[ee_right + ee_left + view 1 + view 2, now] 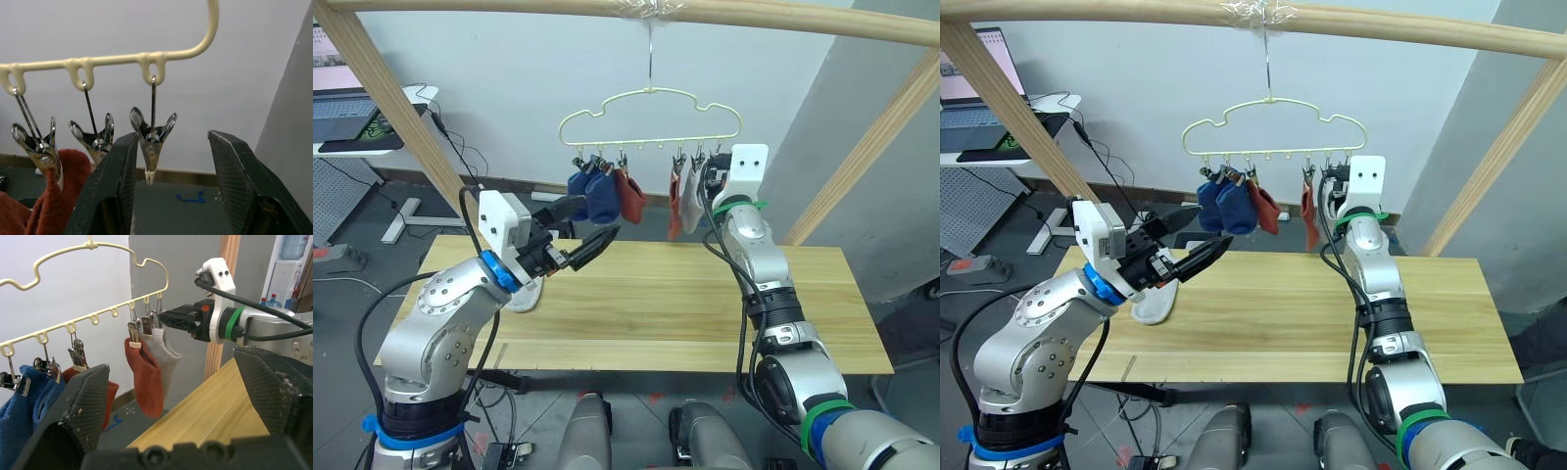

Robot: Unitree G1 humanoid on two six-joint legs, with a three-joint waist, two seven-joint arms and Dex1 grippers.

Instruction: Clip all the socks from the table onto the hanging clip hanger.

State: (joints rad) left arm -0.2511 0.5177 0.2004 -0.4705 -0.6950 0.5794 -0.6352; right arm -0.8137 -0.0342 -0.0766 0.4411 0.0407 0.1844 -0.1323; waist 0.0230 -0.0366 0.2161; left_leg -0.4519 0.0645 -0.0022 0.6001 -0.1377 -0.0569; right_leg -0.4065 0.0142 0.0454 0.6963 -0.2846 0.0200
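The pale-yellow clip hanger (646,145) hangs from the top pole. Two blue socks (597,196) and a rust red sock (628,196) are clipped at its left end. Another rust red sock (674,211) and a light grey sock (690,201) hang towards its right. One light grey sock (1154,305) lies on the table (685,304) at the left. My left gripper (600,217) is open and empty, just in front of the blue socks. My right gripper (173,136) is raised and open, with the bare end clip (151,142) between its fingers.
A thick wooden pole frame (607,8) spans the top, with slanted legs at both sides of the table. A desk with a laptop (342,108) stands at the back left, with cables on the floor beneath it. A grey wall is at the right.
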